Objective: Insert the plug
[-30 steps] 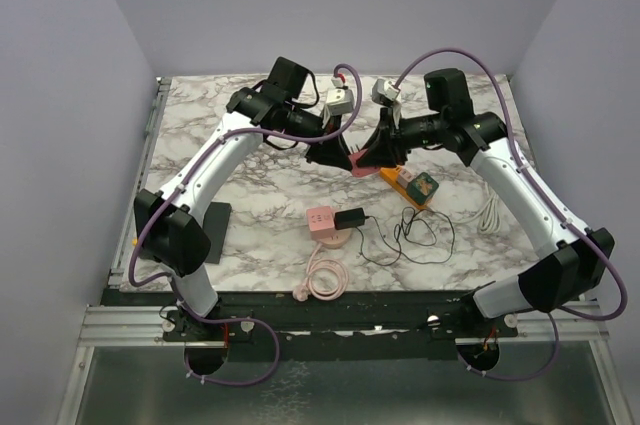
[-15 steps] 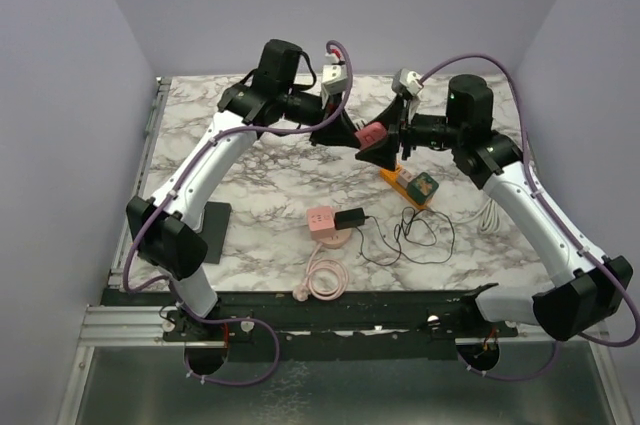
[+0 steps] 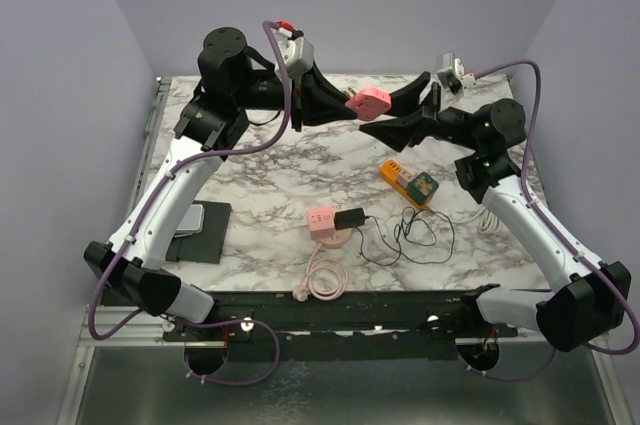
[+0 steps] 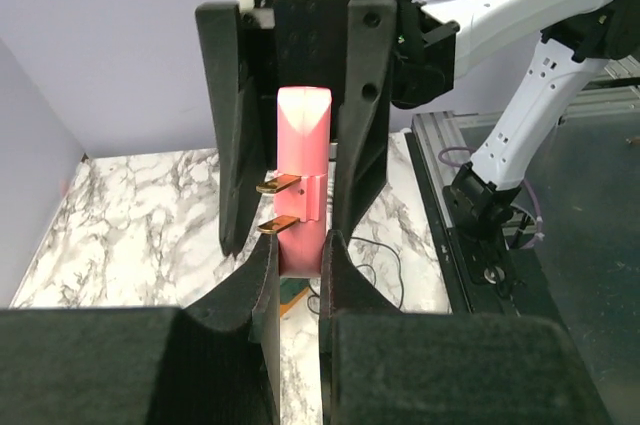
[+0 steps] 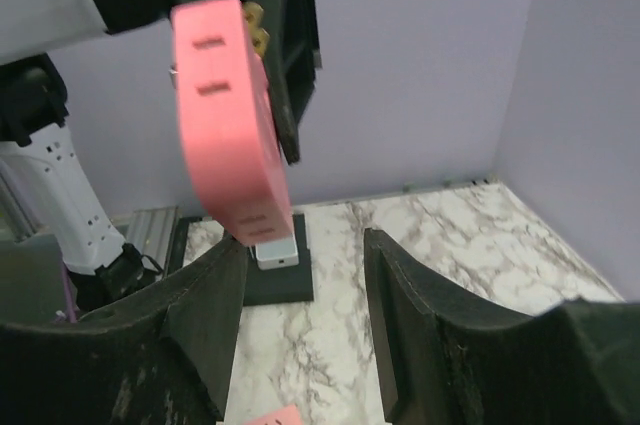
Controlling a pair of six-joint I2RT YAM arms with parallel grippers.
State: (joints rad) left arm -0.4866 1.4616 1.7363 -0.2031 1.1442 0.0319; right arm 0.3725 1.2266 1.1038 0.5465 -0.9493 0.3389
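Note:
The pink plug (image 3: 368,102) is held high above the table, between the two arms. In the left wrist view the plug (image 4: 300,160) shows two brass prongs on its left side. My left gripper (image 4: 298,265) is shut on its lower end; it also shows in the top view (image 3: 350,105). My right gripper (image 3: 378,113) is open, its fingers straddling the plug from the other side. In the right wrist view the plug (image 5: 225,135) hangs just above the left finger (image 5: 205,315), and the jaws (image 5: 305,245) stand wide apart. A pink socket cube (image 3: 320,220) sits on the table.
A black adapter (image 3: 349,218) with a thin black cable (image 3: 420,235) is plugged into the socket cube. A coiled pink cable (image 3: 325,275) lies in front of it. An orange and green block (image 3: 408,183) lies mid-right, a white cable (image 3: 490,213) beyond. A black pad (image 3: 195,230) carries a white device (image 5: 275,250).
Both arms have risen and carried the pink plug up from well above the table to higher over it. The left arm has swung back and up.

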